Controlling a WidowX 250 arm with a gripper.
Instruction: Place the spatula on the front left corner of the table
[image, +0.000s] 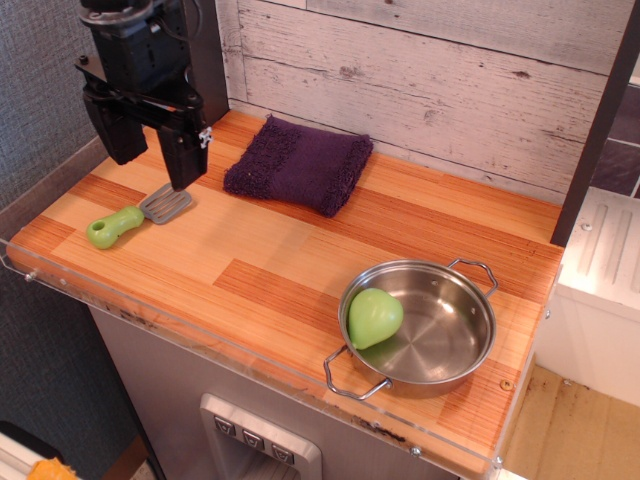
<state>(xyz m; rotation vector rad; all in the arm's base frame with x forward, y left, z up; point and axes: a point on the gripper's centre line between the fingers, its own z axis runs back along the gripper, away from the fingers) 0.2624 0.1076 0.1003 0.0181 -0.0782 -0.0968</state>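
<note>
The spatula (138, 216), with a lime-green handle and a grey slotted blade, lies flat on the wooden table (270, 260) near its front left corner. Nothing touches it. My gripper (152, 150) hangs above and just behind the spatula's blade. Its two black fingers (184, 152) stand apart and hold nothing.
A purple towel (300, 164) lies at the back middle. A steel pan (425, 325) at the front right holds a green pear-shaped object (374, 317). A clear acrylic rim (200, 345) edges the table's front. A dark post (205, 60) stands behind the gripper.
</note>
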